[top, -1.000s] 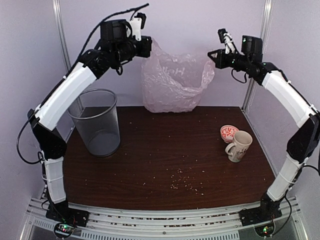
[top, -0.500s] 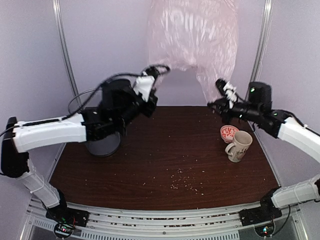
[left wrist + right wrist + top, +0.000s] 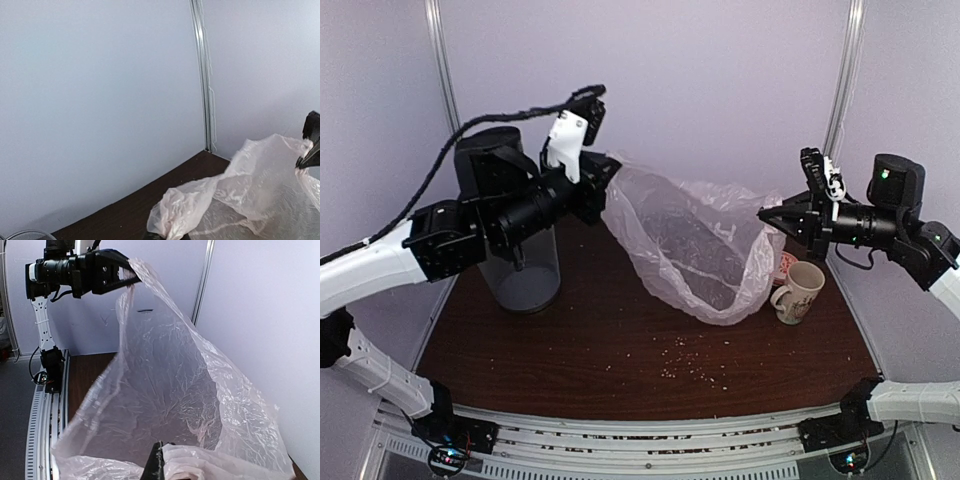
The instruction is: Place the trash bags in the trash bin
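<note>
We find left gripper [image 3: 606, 179] and right gripper [image 3: 765, 213] each pinched tight on the trash bag [image 3: 695, 250], now dropped from overhead, spread between them; trash bin [image 3: 525, 285] at its nine o'clock, bag still outside

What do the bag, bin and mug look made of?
bag: thin plastic film, translucent pinkish-white, glossy; it wrinkles and the dark table shows through.
bin: grey see-through wall; fine metal mesh or tinted plastic, can't tell.
mug: probably glazed ceramic; cream, patterned, rigid handle.
</note>
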`<state>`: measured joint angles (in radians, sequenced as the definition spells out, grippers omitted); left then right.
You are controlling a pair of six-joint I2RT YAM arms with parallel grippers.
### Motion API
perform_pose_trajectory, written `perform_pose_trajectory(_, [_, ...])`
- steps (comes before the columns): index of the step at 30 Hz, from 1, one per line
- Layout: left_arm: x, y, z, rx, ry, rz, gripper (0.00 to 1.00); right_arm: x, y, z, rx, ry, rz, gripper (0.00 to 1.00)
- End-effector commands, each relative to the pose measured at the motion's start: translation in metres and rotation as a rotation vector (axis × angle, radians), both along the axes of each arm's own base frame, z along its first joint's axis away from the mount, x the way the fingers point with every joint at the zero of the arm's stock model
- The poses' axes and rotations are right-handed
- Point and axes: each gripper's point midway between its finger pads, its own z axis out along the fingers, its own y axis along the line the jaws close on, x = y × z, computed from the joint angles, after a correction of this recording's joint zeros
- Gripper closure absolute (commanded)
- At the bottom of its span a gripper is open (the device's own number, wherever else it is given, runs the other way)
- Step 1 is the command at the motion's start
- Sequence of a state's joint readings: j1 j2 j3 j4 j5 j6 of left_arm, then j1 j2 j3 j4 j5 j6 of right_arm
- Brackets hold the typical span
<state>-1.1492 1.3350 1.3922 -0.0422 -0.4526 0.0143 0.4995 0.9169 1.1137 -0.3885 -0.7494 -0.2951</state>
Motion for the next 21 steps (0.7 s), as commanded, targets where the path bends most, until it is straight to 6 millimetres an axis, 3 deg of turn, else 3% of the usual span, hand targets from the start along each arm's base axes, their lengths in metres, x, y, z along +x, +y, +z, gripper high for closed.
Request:
perform_pose_trajectory(1, [0.010,-0.013,-0.020,0.034,0.049,0.015,1.00,0.019,0.009,-0.004,0.056,0.144,-0.033,1.00])
perform_pose_trajectory(4, [0.019,-0.021,-0.028,0.058,0.085,0.038,1.00,0.039,0.010,-0.004,0.073,0.178,-0.099,1.00])
perform_pose_trajectory(7, [0.042,-0.020,-0.048,0.086,0.177,0.112,1.00,0.068,0.011,-0.020,0.058,0.213,-0.189,1.00])
perform_pose_trajectory(10, [0.071,-0.010,-0.079,0.073,0.284,0.180,1.00,0.105,0.007,-0.043,0.021,0.245,-0.315,1.00])
perform_pose_trajectory(13, [0.116,0.010,-0.087,0.027,0.336,0.223,1.00,0.147,0.003,-0.058,-0.012,0.260,-0.412,1.00])
perform_pose_trajectory(17, [0.179,0.028,-0.066,0.021,0.266,0.322,1.00,0.219,-0.002,-0.056,-0.010,0.279,-0.501,1.00])
perform_pose_trajectory(20, [0.209,0.020,-0.023,0.043,0.158,0.380,1.00,0.273,0.001,-0.028,0.018,0.300,-0.535,1.00])
perform_pose_trajectory(21, [0.213,0.017,-0.001,0.033,0.118,0.382,1.00,0.281,0.001,-0.003,0.040,0.277,-0.536,1.00])
